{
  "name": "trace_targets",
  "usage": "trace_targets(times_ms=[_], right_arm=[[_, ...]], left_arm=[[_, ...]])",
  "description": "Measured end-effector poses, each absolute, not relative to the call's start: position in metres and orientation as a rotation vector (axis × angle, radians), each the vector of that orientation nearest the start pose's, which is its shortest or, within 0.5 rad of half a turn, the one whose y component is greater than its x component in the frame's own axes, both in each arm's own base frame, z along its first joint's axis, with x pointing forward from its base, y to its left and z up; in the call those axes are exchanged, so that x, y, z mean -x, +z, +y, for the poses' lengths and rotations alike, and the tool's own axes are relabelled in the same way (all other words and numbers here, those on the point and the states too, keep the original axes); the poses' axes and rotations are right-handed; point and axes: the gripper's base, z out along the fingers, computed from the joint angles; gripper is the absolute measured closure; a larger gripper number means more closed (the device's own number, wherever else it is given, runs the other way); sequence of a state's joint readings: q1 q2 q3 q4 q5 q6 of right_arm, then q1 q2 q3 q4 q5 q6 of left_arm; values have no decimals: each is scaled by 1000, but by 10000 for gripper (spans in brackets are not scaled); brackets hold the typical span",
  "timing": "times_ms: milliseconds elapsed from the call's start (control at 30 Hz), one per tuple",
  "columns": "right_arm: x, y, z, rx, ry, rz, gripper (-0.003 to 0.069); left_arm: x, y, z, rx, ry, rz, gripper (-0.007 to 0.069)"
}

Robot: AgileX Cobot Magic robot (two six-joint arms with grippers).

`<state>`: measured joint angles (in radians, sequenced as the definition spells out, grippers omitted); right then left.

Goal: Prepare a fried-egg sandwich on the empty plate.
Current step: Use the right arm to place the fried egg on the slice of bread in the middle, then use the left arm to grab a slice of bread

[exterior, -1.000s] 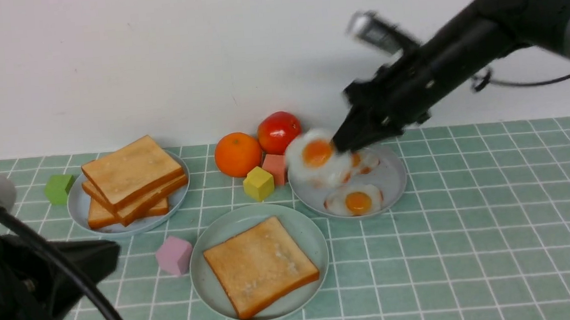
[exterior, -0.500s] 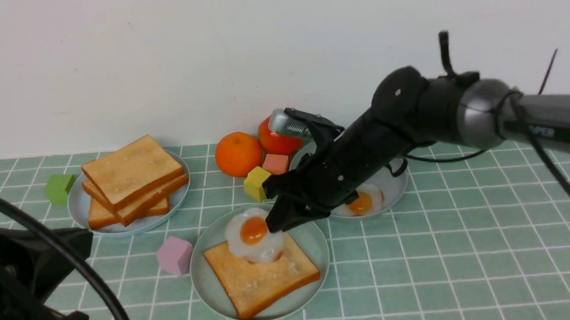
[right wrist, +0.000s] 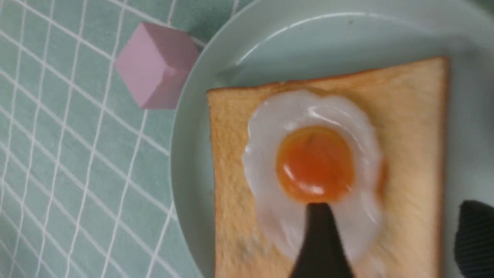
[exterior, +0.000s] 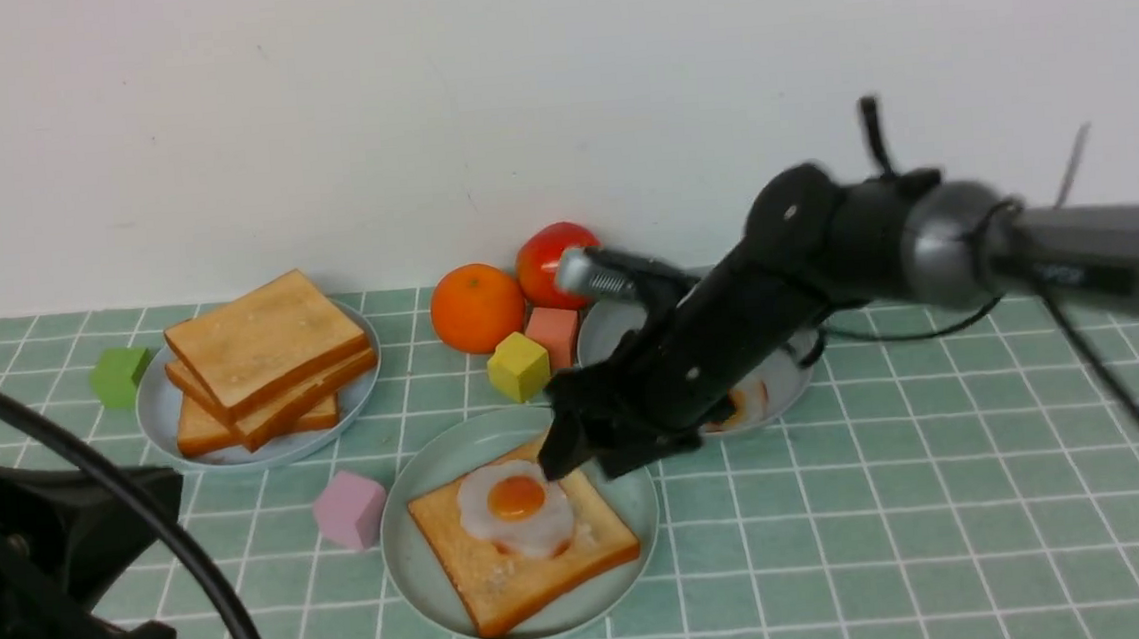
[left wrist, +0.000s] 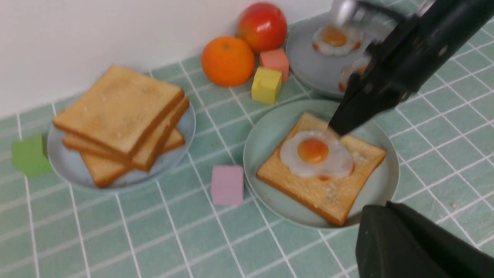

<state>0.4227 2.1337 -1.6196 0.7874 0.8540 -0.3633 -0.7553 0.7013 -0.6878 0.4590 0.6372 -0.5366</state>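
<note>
The pale mint-green plate [exterior: 417, 571] at front centre holds one toast slice [exterior: 556, 561]. A fried egg [exterior: 515, 509] with an orange yolk lies flat on that slice, uncovered. My right gripper [exterior: 580, 464] hovers just behind the egg, open, and holds nothing. In the right wrist view its fingers stand apart over the egg [right wrist: 312, 166] and toast [right wrist: 417, 135]. My left gripper [exterior: 166, 493] is raised at the front left, away from the plates. It appears shut and empty in the left wrist view [left wrist: 370, 212], which also shows the egg [left wrist: 314, 154].
A pile of toast [exterior: 266, 356] sits on a blue-grey plate [exterior: 160, 418] at back left. Another blue-grey plate [exterior: 783, 365] with eggs is half hidden by my right arm. An orange [exterior: 476, 308], a tomato [exterior: 550, 256] and yellow [exterior: 518, 365], salmon [exterior: 552, 331], pink [exterior: 347, 508] and green [exterior: 117, 376] cubes stand around.
My right gripper carried the egg from the back right plate down to the toast, opened and let it go. The egg now lies flat on the slice. The left arm barely moved.
</note>
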Motion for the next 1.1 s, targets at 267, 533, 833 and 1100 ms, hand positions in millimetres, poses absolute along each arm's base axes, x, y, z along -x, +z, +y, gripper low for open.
trace_targets(times_ms=[267, 533, 833, 1100], right_arm=[[-339, 321, 185, 731, 599, 2591, 424], [-253, 413, 149, 709, 358, 2480, 662], [-187, 414, 124, 724, 389, 2437, 640], [-162, 413, 109, 710, 397, 2399, 631]], left_arm=[[-152, 304, -108, -420, -187, 2290, 638], [-247, 297, -113, -368, -95, 2439, 638], [-349, 265, -49, -385, -39, 2497, 627], [-395, 226, -34, -676, 115, 2464, 396]])
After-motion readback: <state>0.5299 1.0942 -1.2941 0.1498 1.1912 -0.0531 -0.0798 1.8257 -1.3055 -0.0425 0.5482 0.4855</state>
